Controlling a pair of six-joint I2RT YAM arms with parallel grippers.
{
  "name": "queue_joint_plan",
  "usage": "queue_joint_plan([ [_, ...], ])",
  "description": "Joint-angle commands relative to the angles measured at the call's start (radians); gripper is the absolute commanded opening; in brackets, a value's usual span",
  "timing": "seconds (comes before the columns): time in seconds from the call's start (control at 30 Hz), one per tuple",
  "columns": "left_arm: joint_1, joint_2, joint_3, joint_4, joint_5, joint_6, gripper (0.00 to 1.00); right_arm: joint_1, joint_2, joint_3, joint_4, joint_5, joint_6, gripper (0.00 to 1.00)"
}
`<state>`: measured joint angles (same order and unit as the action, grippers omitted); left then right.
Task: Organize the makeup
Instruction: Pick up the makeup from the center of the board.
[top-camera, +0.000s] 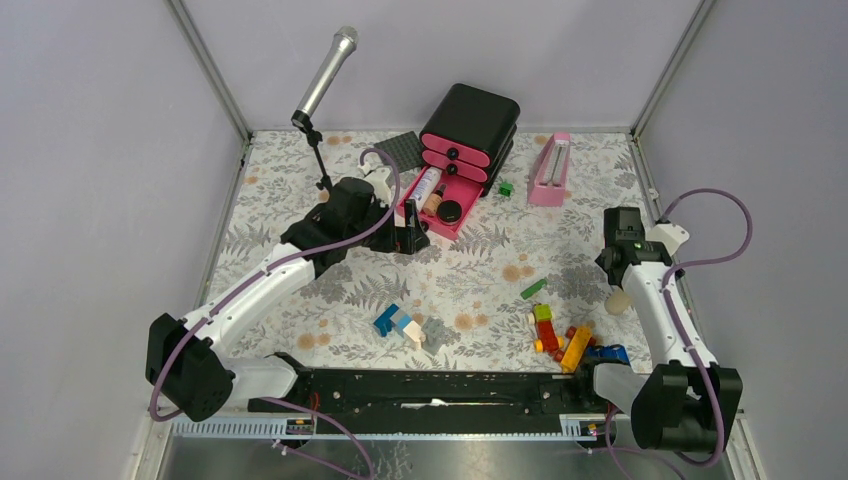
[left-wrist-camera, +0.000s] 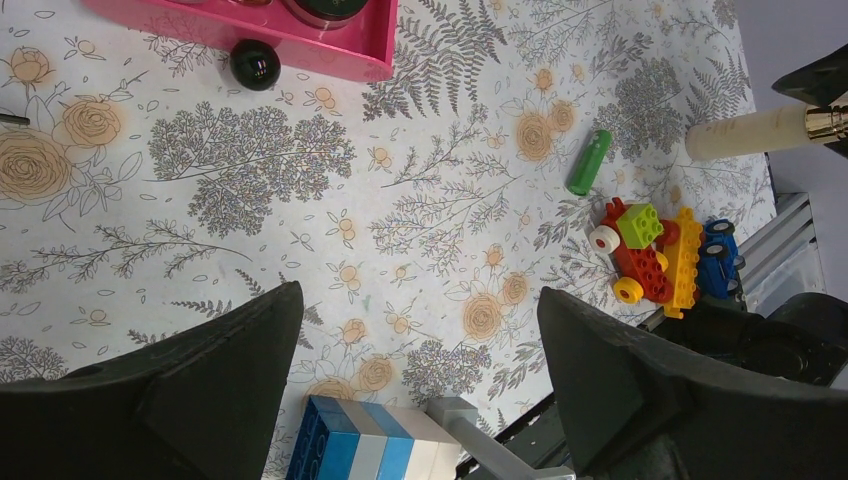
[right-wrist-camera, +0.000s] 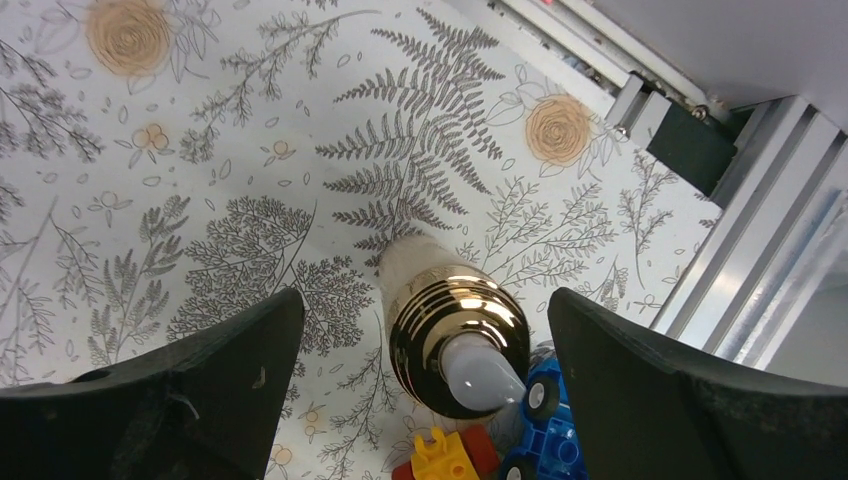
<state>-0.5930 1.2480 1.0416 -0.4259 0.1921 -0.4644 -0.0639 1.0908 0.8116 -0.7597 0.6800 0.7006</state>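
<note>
Lying open before the black organizer (top-camera: 470, 120), the pink drawer (top-camera: 466, 192) holds a white tube (top-camera: 425, 185) and a round black compact (top-camera: 449, 211). The left gripper (left-wrist-camera: 418, 297) hangs just in front of that drawer, jaws spread wide with only the floral tablecloth (top-camera: 300, 200) beneath. Near the right edge, the right gripper (right-wrist-camera: 425, 295) is spread just as wide around a cream bottle (right-wrist-camera: 458, 335) with a ribbed gold collar and pale nozzle; neither finger touches it. A pile of bright bricks (top-camera: 560, 335) crowds just beside the bottle. A pink metronome (top-camera: 550, 170) and a microphone (top-camera: 328, 72) stand farther back.
</note>
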Motion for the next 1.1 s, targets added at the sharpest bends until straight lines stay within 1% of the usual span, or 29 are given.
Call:
queue_joint_plan([
  [0.0, -0.005, 0.005, 0.027, 0.017, 0.003, -0.002, 0.95, -0.017, 0.019, -0.032, 0.066, -0.039, -0.026, 0.99],
  [0.1, -0.005, 0.005, 0.021, 0.020, 0.002, 0.000, 0.95, -0.023, 0.023, -0.043, 0.084, -0.039, -0.030, 0.98],
  [0.13, -0.005, 0.005, 0.018, 0.020, 0.001, 0.001, 0.95, -0.024, 0.021, -0.047, 0.089, -0.039, -0.032, 0.95],
  [0.23, -0.006, 0.004, 0.013, 0.022, -0.003, 0.005, 0.95, -0.026, 0.012, -0.053, 0.102, -0.035, -0.042, 0.82],
  [0.5, -0.006, 0.007, 0.002, 0.032, -0.001, 0.007, 0.95, -0.031, -0.008, -0.062, 0.128, -0.010, -0.081, 0.61],
  [0.63, -0.006, 0.007, -0.001, 0.032, -0.006, 0.009, 0.95, -0.033, -0.013, -0.048, 0.133, -0.002, -0.098, 0.49],
  [0.77, -0.005, 0.000, -0.009, 0.033, -0.026, 0.017, 0.96, -0.033, -0.027, -0.036, 0.136, 0.014, -0.111, 0.32],
  [0.83, -0.005, -0.002, -0.009, 0.033, -0.035, 0.022, 0.96, -0.033, -0.037, -0.033, 0.144, 0.018, -0.122, 0.20],
  [0.93, -0.005, -0.005, -0.005, 0.029, -0.048, 0.035, 0.96, -0.033, -0.046, -0.009, 0.152, 0.007, -0.148, 0.06],
  [1.0, -0.005, -0.012, 0.009, 0.013, -0.063, 0.055, 0.96, -0.033, -0.055, 0.020, 0.167, -0.027, -0.183, 0.00],
  [1.07, -0.005, -0.028, 0.029, -0.019, -0.097, 0.091, 0.96, -0.032, -0.061, 0.070, 0.176, -0.054, -0.216, 0.00],
])
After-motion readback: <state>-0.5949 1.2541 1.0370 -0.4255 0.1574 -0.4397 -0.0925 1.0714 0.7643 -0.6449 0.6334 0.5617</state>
